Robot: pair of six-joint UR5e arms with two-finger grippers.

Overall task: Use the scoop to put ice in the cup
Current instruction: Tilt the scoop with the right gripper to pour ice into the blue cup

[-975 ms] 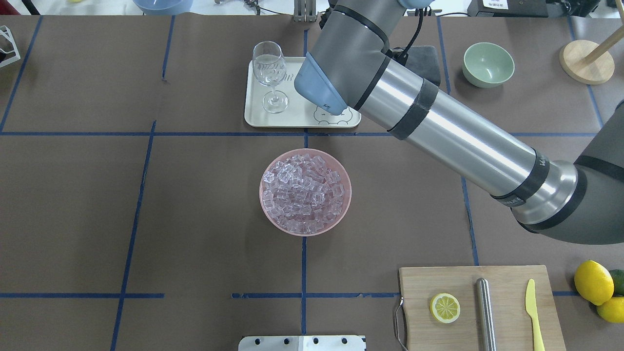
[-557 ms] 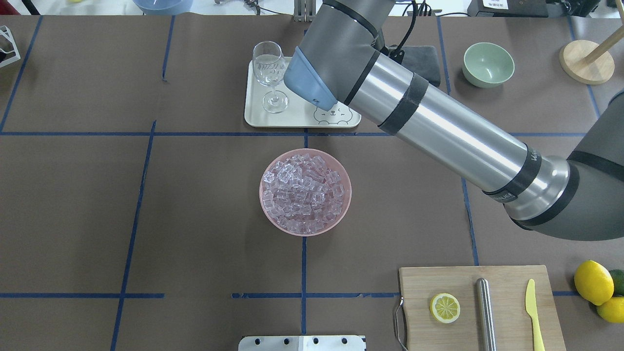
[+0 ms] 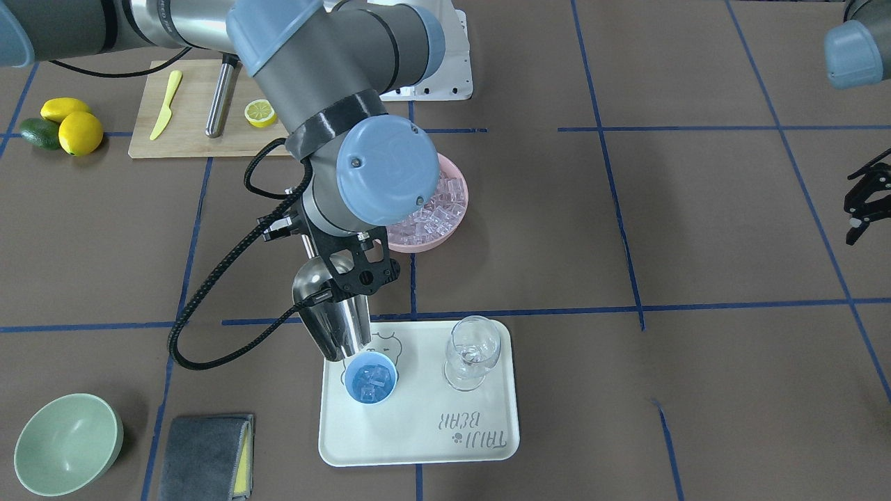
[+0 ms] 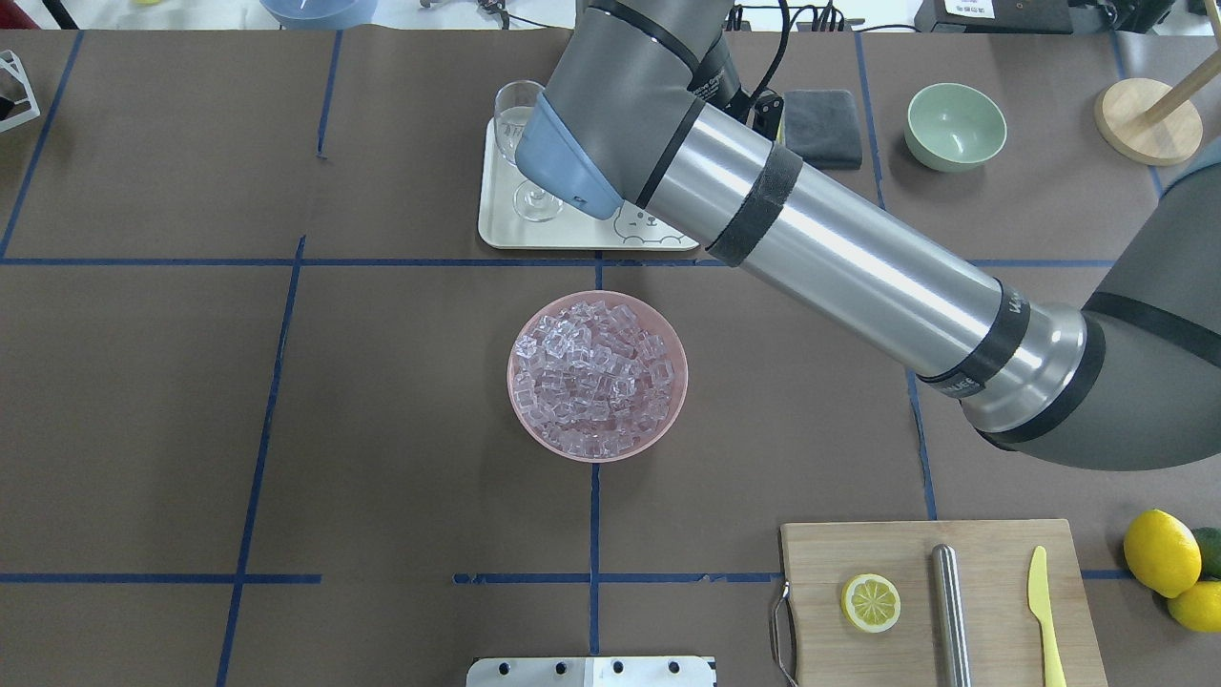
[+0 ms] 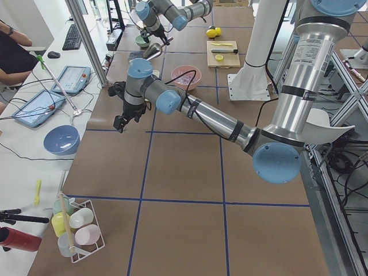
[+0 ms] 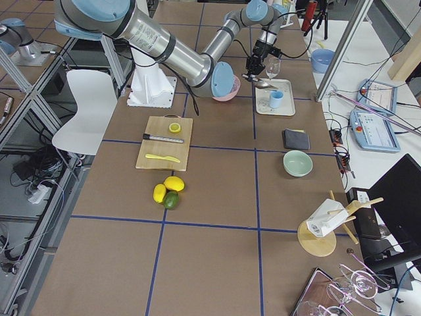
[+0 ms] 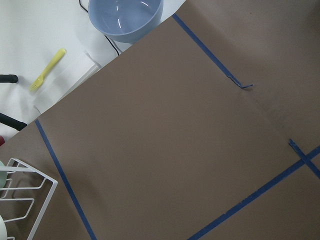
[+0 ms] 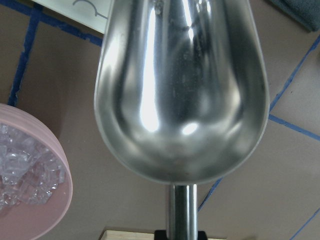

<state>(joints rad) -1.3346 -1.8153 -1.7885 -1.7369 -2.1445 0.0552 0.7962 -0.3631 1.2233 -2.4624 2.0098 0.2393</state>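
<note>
Steel catches the eye: the scoop hangs mouth-down from the right gripper, whose fingers are pinched on the end of its thin rod handle. Held so, the trough slopes away from the pincer and whatever it carries slides off the lip. Below the pincer, just under that lip, the cup stands on a white tray with several cubes of ice in it. The wrist view shows the trough bare (no cube clings that I can see), so I judge this load poured. The pink bowl, heaped with more cubes, sits behind the pincer toward the robot's base, near enough for another dip. A wine glass stands on the tray, apart from the cup. The left gripper hangs well away, seemingly spread and empty.
</note>
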